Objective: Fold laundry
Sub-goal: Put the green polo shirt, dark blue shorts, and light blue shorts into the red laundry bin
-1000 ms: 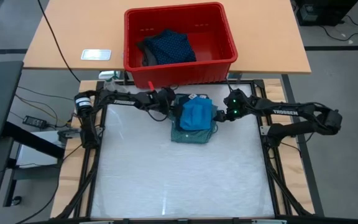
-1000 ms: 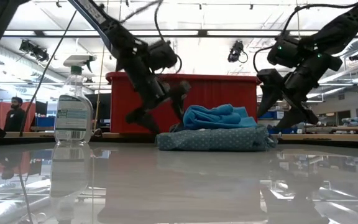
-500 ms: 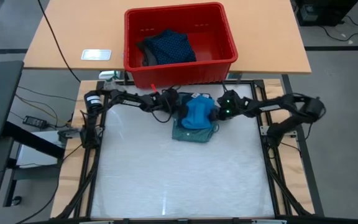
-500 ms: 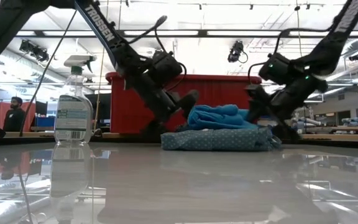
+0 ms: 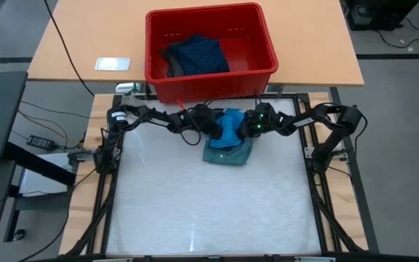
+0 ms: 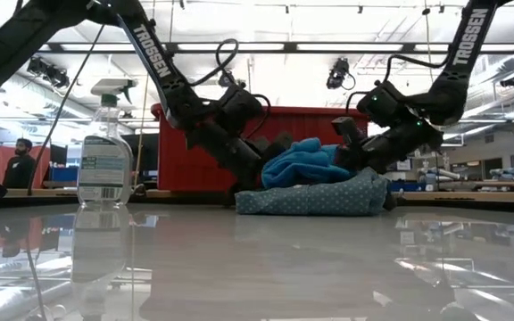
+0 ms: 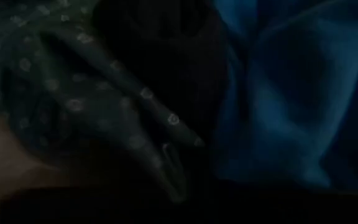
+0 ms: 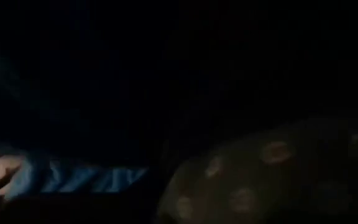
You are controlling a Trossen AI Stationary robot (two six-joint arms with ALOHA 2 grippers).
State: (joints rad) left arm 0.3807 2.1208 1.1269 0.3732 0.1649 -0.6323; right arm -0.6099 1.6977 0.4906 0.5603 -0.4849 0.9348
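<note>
1. From above I see the bright blue soft cloth (image 5: 230, 128) bunched on the dotted grey-green folded cloth (image 5: 228, 153), at the white worktop's (image 5: 195, 204) back.
2. Left pincer (image 5: 214, 128) and right pincer (image 5: 247, 129) press in from both sides; I cannot tell their grip.
3. Only the top view shows a dark dotted cloth (image 5: 195, 54) inside the red plastic bin (image 5: 211, 49).
4. The low view shows a clear spray bottle (image 6: 104, 159).

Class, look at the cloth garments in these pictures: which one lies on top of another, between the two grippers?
The bright blue garment. It sits on the dotted grey-green one on the table, while the navy dotted piece lies apart in the red bin.
</note>
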